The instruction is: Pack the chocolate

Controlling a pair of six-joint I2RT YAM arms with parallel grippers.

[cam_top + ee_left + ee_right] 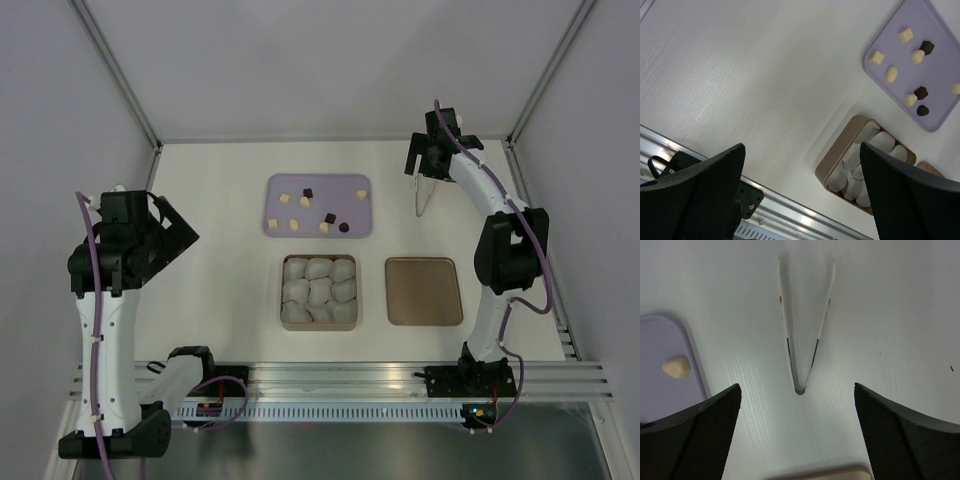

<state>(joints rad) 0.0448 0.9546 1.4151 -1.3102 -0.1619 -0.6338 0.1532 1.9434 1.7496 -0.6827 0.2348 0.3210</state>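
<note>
Nothing legible in any view. No lettering made out on lilac rounded plastic tray [340,185], tan square box [320,327], flat brown square lid [424,291].

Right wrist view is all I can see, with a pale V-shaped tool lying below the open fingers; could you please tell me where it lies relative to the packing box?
Observer: The tongs lie on the table beyond the brown lid, which sits just right of the box.
Operator: Thank you. I see one pale piece on a lilac edge; how many are there altogether?
Observer: The lilac tray holds nine chocolate pieces, six pale and three dark.
Operator: Has anything been packed yet?
Observer: No, the nine white paper cups in the box all look empty.
</note>
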